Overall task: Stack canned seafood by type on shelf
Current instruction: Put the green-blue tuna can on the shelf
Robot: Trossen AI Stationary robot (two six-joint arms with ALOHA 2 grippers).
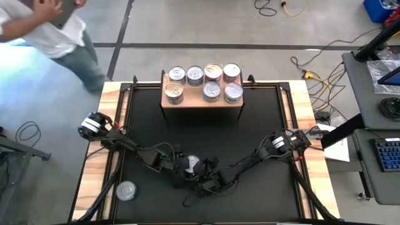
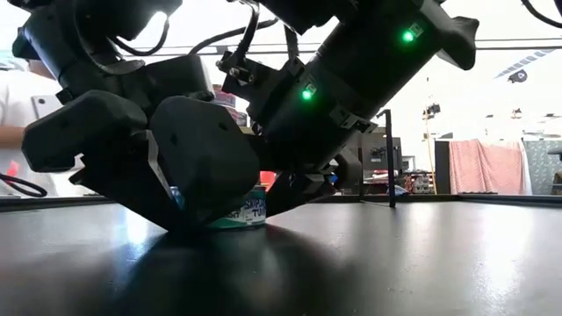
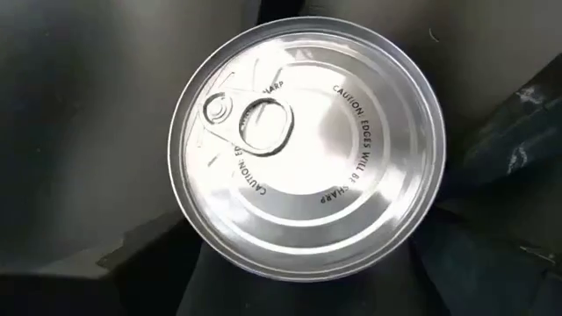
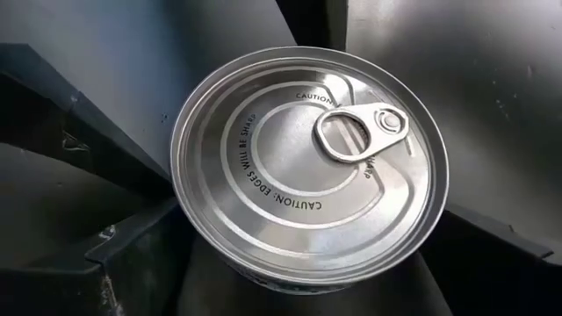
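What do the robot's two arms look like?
Both are dark, chunky, jointed arms. The left arm has a silver-and-black motor end at the table edge; the right arm matches it. Thin cables run along them, and small green lights glow on their housings.

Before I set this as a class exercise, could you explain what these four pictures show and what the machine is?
It is a robot with two dark jointed arms, each ending in a two-finger pincer. One picture looks straight down on the table, one looks level across it, and two come from cameras on the arms' wrists.

A black mat covers the table. At its far edge stands a low wooden shelf, and seven tins show on it from above. Another tin lies alone near the left arm's base.

The left pincer and right pincer meet mid-mat around one silver tin, which fills both wrist pictures. Both pincers are open and the tin stands on the mat, so nothing is lifted. A person is beyond the table.
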